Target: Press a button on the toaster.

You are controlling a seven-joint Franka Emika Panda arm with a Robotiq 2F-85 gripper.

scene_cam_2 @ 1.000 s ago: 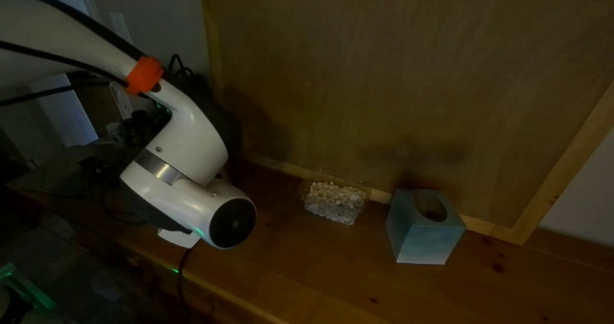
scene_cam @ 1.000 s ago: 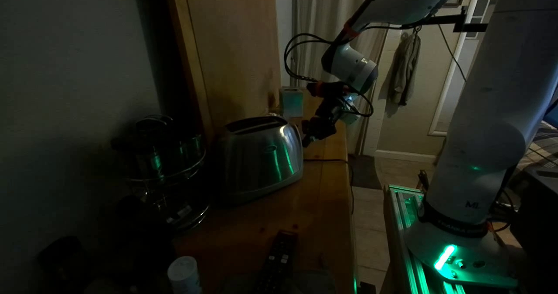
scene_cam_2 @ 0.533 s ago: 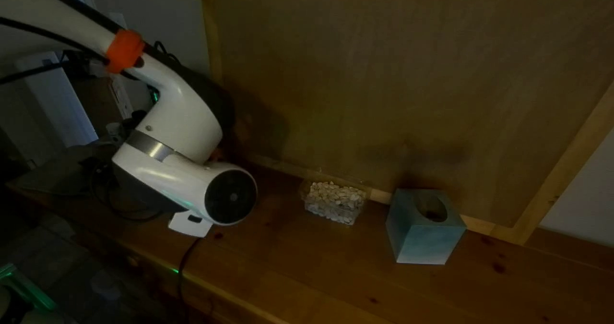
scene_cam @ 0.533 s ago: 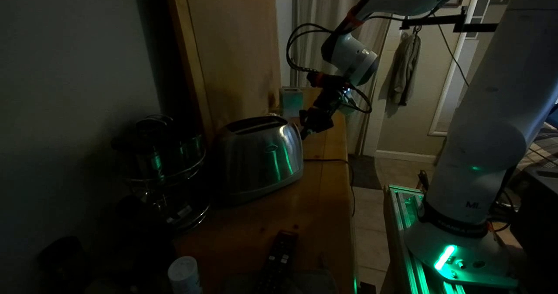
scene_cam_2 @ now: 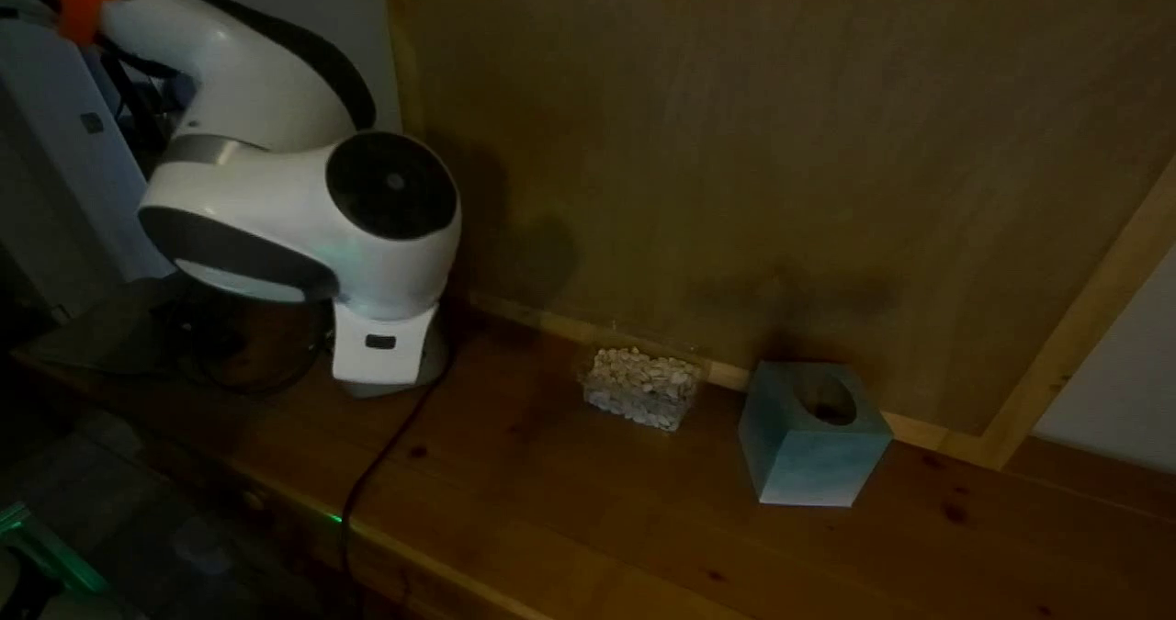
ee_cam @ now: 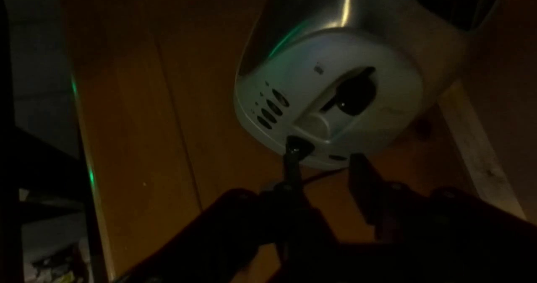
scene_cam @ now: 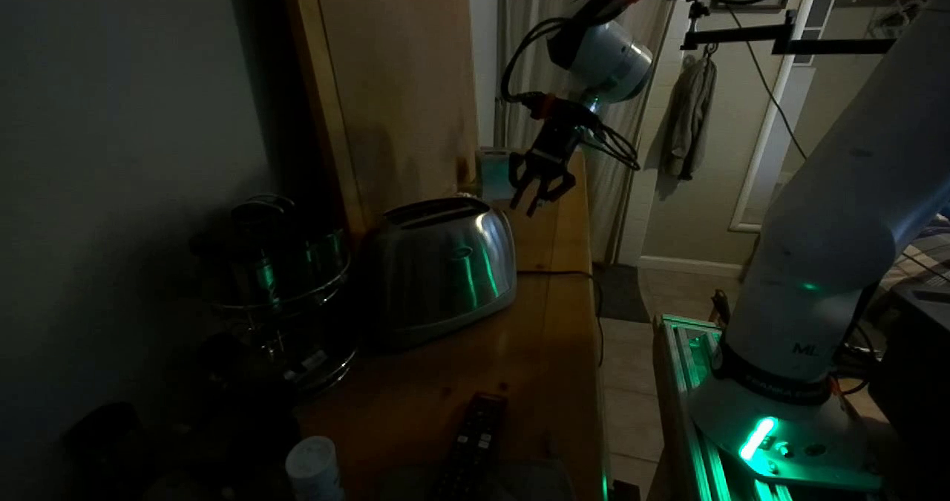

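Note:
The shiny steel toaster (scene_cam: 445,271) stands on the wooden counter in an exterior view. The wrist view shows its pale end panel (ee_cam: 390,81), with a black lever (ee_cam: 358,93), several dark oval buttons (ee_cam: 272,109) at the left and a dark knob (ee_cam: 303,145) low down. My gripper (scene_cam: 522,208) is above the counter, just beyond the toaster's lever end. In the wrist view my gripper (ee_cam: 326,157) is open, with an empty gap between its fingers. The left fingertip overlaps the knob in that view; I cannot tell whether they touch. The arm hides the toaster in an exterior view.
A blue tissue box (scene_cam_2: 816,436) and a clear tub of pale pieces (scene_cam_2: 641,388) stand by the wooden board (scene_cam_2: 781,170). A wire rack (scene_cam: 326,289), remote (scene_cam: 473,441) and white cylinder (scene_cam: 313,464) are near the toaster. A cord (scene_cam: 557,272) crosses the counter.
The arm has risen and drawn back. My gripper is higher and has turned, so both fingers now show apart in an exterior view. The toaster has not moved.

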